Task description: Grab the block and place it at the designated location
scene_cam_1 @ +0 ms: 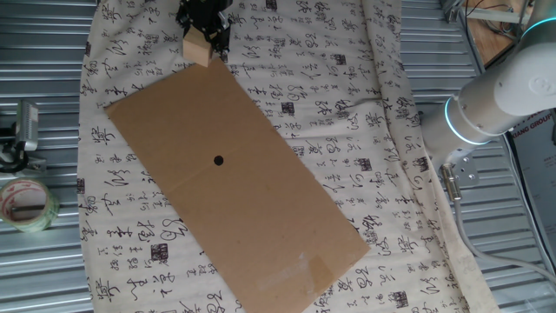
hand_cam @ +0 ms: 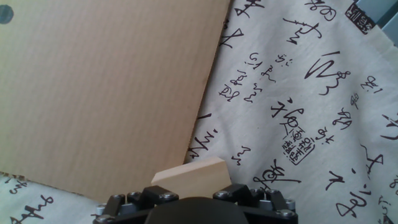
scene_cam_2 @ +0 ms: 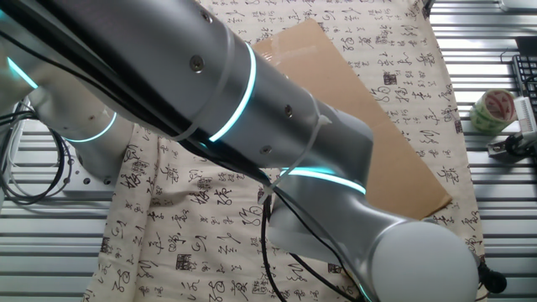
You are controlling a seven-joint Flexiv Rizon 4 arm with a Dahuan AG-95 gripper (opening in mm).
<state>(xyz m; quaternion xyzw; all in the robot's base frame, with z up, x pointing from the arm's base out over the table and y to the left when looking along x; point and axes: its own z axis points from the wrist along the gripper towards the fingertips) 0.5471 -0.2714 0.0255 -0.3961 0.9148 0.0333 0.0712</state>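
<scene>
A: One fixed view — claw (scene_cam_1: 206, 35) at the far edge of the cloth (scene_cam_1: 365, 104), closed onto the block (scene_cam_1: 197, 49), which hangs just off the cardboard sheet's (scene_cam_1: 261, 217) far corner. Black dot (scene_cam_1: 218, 160) sits mid-sheet, well apart from the block.

B: Other fixed view shows none of that; the arm (scene_cam_2: 252, 126) fills it, hiding claw and block. Only a cardboard corner, cloth and a tape roll (scene_cam_2: 492, 110) on the ribbed tabletop (scene_cam_2: 503, 193).

A: Hand view — block (hand_cam: 193, 175) pale tan wood, plain faces, tilted, one edge catching light, over cloth right beside the cardboard edge. Dot (hand_cam: 5, 14) at the top-left corner.
</scene>
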